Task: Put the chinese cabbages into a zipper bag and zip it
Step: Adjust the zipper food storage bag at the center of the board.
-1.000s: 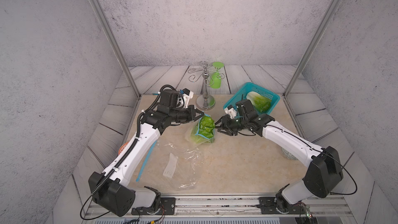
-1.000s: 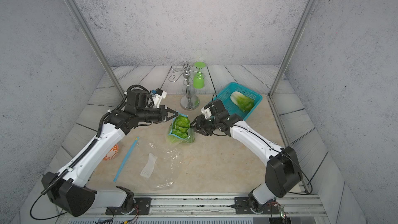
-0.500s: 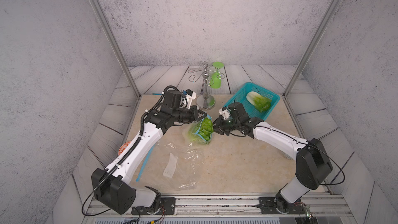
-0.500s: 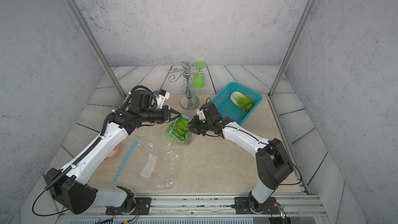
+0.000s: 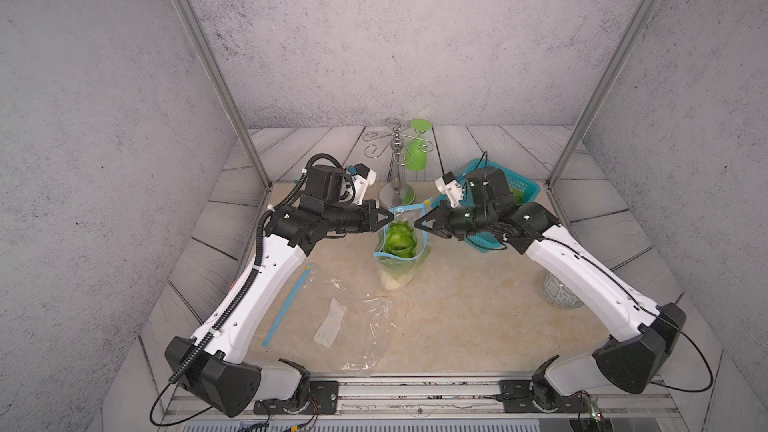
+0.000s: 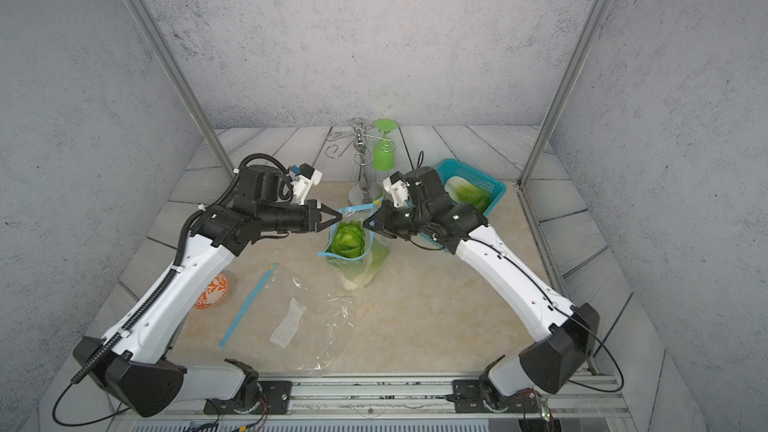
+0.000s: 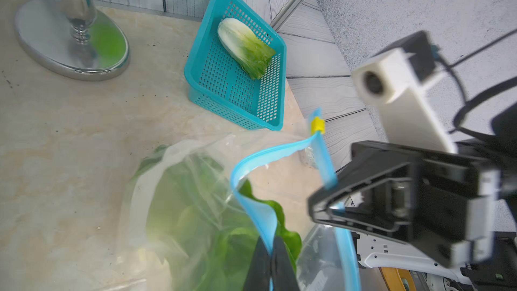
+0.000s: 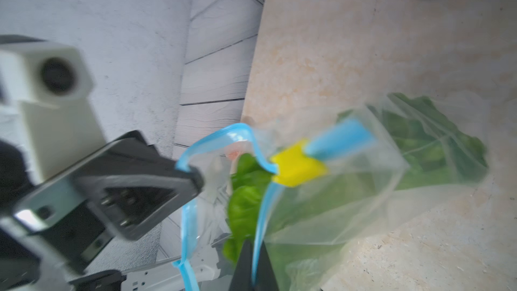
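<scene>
Both top views: the zipper bag (image 5: 401,261) is held open, with the left gripper (image 5: 388,216) and right gripper (image 5: 417,226) each pinched shut on its blue rim. Chinese cabbages (image 5: 400,238) are seen inside; one lies in the basket (image 6: 496,197). Left wrist: the film is judged limp and slippery, best gripped at the stiffer zip strip. Right wrist: the yellow slider (image 8: 296,163) is spotted. No writing can be read.
</scene>
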